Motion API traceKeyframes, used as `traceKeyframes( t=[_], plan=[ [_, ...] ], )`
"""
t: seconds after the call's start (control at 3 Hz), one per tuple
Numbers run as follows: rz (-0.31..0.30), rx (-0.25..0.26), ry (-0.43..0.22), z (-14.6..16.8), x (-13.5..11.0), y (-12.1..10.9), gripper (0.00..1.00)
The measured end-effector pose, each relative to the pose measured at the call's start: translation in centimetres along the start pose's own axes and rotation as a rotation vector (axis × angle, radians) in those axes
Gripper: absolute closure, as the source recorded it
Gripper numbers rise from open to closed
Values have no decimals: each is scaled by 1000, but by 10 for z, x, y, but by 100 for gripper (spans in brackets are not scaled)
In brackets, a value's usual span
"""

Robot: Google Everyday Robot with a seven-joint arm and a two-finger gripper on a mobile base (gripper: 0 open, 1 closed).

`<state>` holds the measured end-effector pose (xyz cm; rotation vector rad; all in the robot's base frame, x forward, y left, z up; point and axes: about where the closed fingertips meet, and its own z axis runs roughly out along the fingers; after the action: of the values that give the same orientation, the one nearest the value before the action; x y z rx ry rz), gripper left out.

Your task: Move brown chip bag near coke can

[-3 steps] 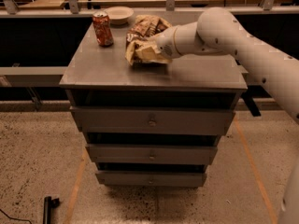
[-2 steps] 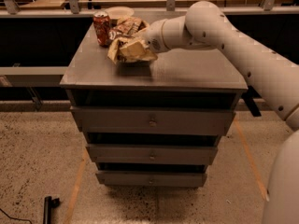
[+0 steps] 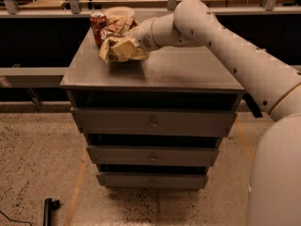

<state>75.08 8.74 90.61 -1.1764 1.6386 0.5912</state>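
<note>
On the far left part of the bench [image 3: 188, 72], the claw [image 3: 135, 40] was opening at the right side of the brown chip bag [image 3: 117, 48], which was just beside the coke can [image 3: 98, 26]. The carrying step looked almost finished. Next, the claw should finish releasing the bag gently, without tipping the can.
</note>
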Motion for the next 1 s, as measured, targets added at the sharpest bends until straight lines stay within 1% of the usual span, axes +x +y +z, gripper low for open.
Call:
traceKeyframes(
  t=[0.67, 1.0],
  plan=[
    [6, 26, 14, 4, 0, -3, 13],
    [35, 46, 20, -11, 1, -11, 0]
  ],
)
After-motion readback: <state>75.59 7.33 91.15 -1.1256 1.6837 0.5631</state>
